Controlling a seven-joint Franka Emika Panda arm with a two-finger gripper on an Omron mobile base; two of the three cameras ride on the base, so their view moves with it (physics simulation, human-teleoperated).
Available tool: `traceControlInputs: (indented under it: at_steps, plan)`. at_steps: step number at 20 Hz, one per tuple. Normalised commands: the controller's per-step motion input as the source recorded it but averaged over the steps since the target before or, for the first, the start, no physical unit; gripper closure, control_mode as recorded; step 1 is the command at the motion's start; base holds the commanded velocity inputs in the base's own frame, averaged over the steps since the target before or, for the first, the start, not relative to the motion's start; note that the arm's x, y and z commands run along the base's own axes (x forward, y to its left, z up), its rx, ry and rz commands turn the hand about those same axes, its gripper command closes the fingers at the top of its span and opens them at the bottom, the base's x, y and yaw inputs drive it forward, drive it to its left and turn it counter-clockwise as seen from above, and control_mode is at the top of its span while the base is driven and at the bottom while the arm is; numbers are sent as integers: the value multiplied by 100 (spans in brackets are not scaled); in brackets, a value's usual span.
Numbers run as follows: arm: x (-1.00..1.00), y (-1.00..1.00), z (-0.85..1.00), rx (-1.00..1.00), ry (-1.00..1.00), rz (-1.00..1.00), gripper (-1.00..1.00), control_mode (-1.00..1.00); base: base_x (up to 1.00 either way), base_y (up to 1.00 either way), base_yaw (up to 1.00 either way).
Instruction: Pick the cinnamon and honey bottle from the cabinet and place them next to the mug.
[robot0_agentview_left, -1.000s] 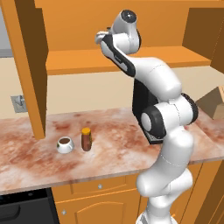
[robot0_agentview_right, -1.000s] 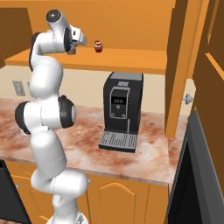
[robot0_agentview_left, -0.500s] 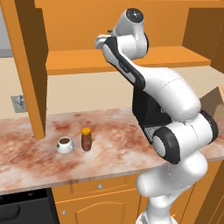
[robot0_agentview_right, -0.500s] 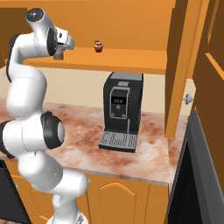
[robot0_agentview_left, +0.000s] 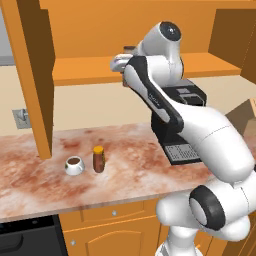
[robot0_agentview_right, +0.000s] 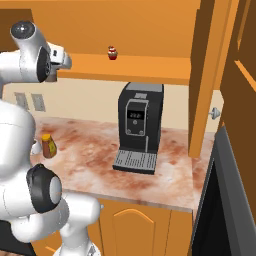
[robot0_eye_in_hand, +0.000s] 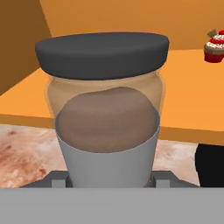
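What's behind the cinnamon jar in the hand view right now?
Behind the cinnamon jar, the cabinet shelf board runs across, with a small red cupcake on it at upper right. Marbled counter shows below the shelf. The jar covers whatever sits directly behind it.

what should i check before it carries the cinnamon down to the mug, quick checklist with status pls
1. Grip on the cinnamon: ok. In the hand view the jar sits close between the finger tips of the gripper, which is shut on it.
2. Jar clear of the cabinet shelf: cannot tell. The shelf edge lies just behind it.
3. Jar upright: ok, dark lid level on top.
4. Honey bottle already placed: ok, upright on the counter right beside the mug.
5. Free spot by the mug: ok, bare counter in front of it and on the side away from the bottle.
6. Coffee machine off the path: ok, it stands well to the side of the mug.
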Motion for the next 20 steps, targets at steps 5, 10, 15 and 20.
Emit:
traceControlInputs:
  at_steps: [5, 10, 15, 20]
  plan:
    - [-60, 1, -34, 0, 0, 27, 100, -100, 0, 0, 0]
    - [-12, -1, -26, 0, 0, 42, 100, -100, 0, 0, 0]
    - [0, -9, -15, 0, 0, 52, 100, -100, 0, 0, 0]
    - [-12, 0, -13, -1, -2, 48, 100, -100, 0, 0, 0]
